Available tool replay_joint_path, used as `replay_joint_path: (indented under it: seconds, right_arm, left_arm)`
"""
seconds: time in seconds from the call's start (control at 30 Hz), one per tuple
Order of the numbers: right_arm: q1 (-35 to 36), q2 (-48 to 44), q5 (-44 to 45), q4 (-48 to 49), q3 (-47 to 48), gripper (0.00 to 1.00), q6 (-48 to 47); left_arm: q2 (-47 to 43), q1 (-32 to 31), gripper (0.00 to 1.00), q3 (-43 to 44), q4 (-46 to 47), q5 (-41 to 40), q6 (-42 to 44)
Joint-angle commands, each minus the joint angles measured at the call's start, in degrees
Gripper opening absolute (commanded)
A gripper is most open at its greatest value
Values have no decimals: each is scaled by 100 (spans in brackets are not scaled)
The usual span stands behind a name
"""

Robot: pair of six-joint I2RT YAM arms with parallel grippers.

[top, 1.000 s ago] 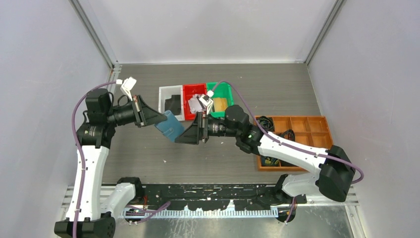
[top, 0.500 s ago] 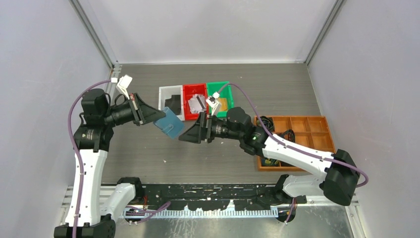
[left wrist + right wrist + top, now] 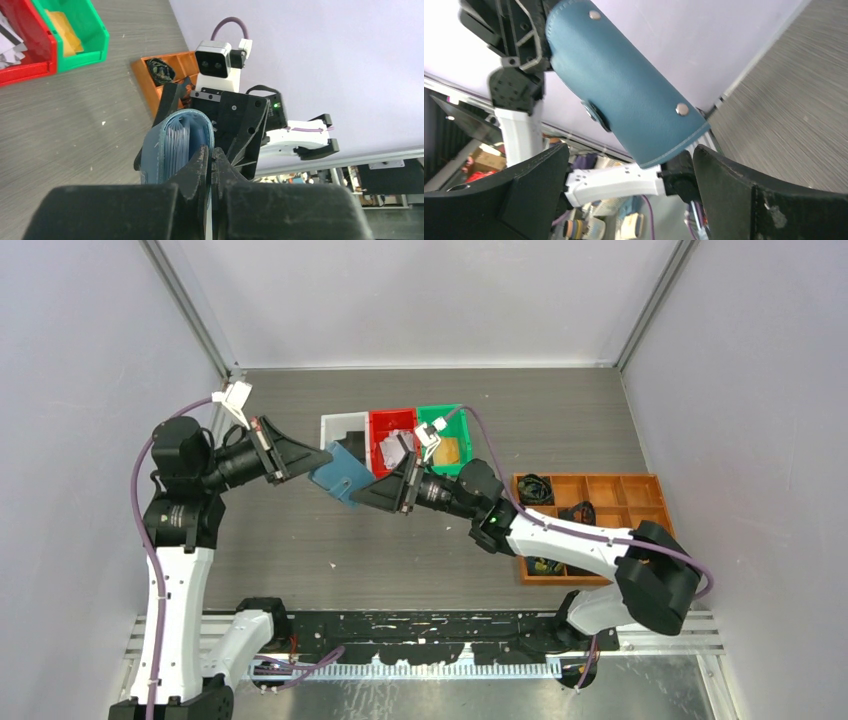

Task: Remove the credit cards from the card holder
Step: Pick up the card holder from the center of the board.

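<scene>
The blue card holder [image 3: 343, 472] hangs in the air in front of the white bin [image 3: 335, 425], and my left gripper [image 3: 322, 458] is shut on one of its flaps. In the left wrist view the card holder [image 3: 172, 145] gapes beside my left gripper [image 3: 210, 152], showing layered pale-blue slots; I cannot tell whether a card sits in them. My right gripper [image 3: 372, 492] is open, its jaws standing on either side of the card holder's [image 3: 624, 85] lower edge without touching. A silver-grey credit card [image 3: 395, 448] lies in the red bin [image 3: 380, 420], a gold one [image 3: 447, 450] in the green bin [image 3: 458, 425].
An orange compartment tray [image 3: 610, 490] holding coiled black cables [image 3: 535, 487] sits at the right, under my right arm. The three bins stand in a row at mid-table. Grey walls close in the left, right and far sides.
My left gripper has carried the card holder almost straight up. My right gripper has moved toward the bins, staying open.
</scene>
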Motion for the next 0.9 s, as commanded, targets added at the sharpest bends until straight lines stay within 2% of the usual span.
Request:
replay_joint_path:
  seconds: [0.0, 0.17, 0.23, 0.33, 0.47, 0.57, 0.7, 0.77, 0.87]
  right_arm:
    - [7, 210, 152, 1748, 78, 99, 561]
    - [51, 537, 258, 2564, 191, 99, 1050]
    - [52, 550, 250, 2848, 181, 93, 1262]
    - [52, 401, 277, 2960, 107, 78, 1410]
    - [45, 18, 426, 2534, 15, 58, 1250]
    - [34, -335, 482, 1784, 44, 55, 858]
    - [-29, -716, 719, 807, 86, 44, 487]
    - [-36, -797, 762, 693, 95, 42, 412]
    - [-41, -746, 633, 660, 195, 33, 410]
  left_arm:
    - [-88, 4, 0, 332, 800, 66, -747]
    - [-159, 4, 0, 206, 952, -92, -989]
    - [-206, 1, 0, 172, 903, -227, -865]
    - [-307, 4, 0, 169, 414, -589, -397]
    - [-509, 4, 0, -72, 106, -865, 105]
    - [-671, 4, 0, -205, -188, -925, 529]
    - [-868, 4, 0, -238, -609, -1077, 985]
    - [-915, 4, 0, -251, -649, -1043, 984]
    - [-919, 4, 0, -233, -591, -1027, 930]
